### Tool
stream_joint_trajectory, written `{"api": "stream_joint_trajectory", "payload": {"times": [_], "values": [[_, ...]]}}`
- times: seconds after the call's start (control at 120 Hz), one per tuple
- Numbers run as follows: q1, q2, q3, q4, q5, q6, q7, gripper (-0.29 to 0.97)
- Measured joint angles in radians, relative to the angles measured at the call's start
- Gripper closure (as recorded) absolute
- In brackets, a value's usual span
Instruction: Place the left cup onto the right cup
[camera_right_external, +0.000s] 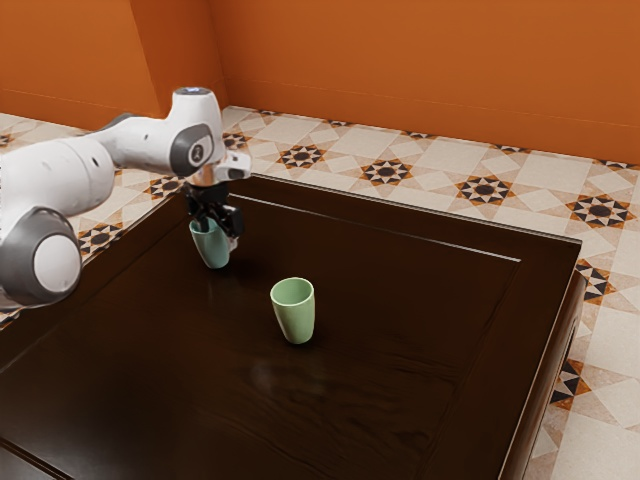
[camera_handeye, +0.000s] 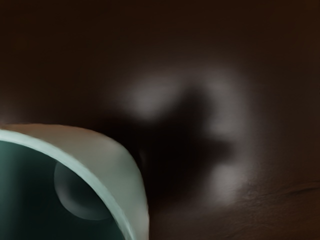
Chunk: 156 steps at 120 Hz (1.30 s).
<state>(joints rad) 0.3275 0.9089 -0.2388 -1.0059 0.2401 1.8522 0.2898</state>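
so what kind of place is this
Looks like a simulated indoor room: plain orange walls, a star-patterned tile floor, and a dark wooden table holding a green cup, with a teal cup in the arm's jaws.

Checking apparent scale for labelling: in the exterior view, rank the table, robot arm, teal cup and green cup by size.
Largest: table.
Next: robot arm, enlarged by nearness to the camera.
Smallest: green cup and teal cup, alike; the claw covers part of the teal cup's rim.
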Motion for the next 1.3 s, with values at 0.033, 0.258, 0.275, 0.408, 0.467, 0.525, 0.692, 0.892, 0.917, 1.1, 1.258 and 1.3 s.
{"api": "stream_joint_trajectory", "payload": {"times": [0.033, 0.258, 0.275, 0.408, 0.467, 0.525, 0.692, 0.892, 0.917, 1.1, 1.258, 1.3], "values": [[0.002, 0.005, -0.005, 0.000, 0.004, 0.003, 0.002, 0.04], [0.012, 0.017, -0.011, 0.002, 0.014, 0.018, 0.016, 0.15], [0.012, 0.017, -0.011, 0.003, 0.014, 0.018, 0.017, 0.17], [0.016, 0.019, -0.010, 0.008, 0.014, 0.022, 0.029, 0.28], [0.018, 0.021, -0.009, 0.008, 0.014, 0.024, 0.035, 0.34], [0.019, 0.024, -0.009, 0.008, 0.014, 0.028, 0.041, 0.40], [0.022, 0.032, -0.007, 0.017, 0.014, 0.035, 0.056, 0.57], [0.022, 0.039, -0.007, 0.024, 0.015, 0.039, 0.072, 0.71], [0.022, 0.039, -0.006, 0.025, 0.015, 0.039, 0.073, 0.72], [0.022, 0.040, -0.005, 0.029, 0.017, 0.041, 0.083, 0.76], [0.022, 0.038, -0.005, 0.030, 0.019, 0.042, 0.086, 0.77], [0.021, 0.036, -0.003, 0.030, 0.020, 0.042, 0.086, 0.77]]}}
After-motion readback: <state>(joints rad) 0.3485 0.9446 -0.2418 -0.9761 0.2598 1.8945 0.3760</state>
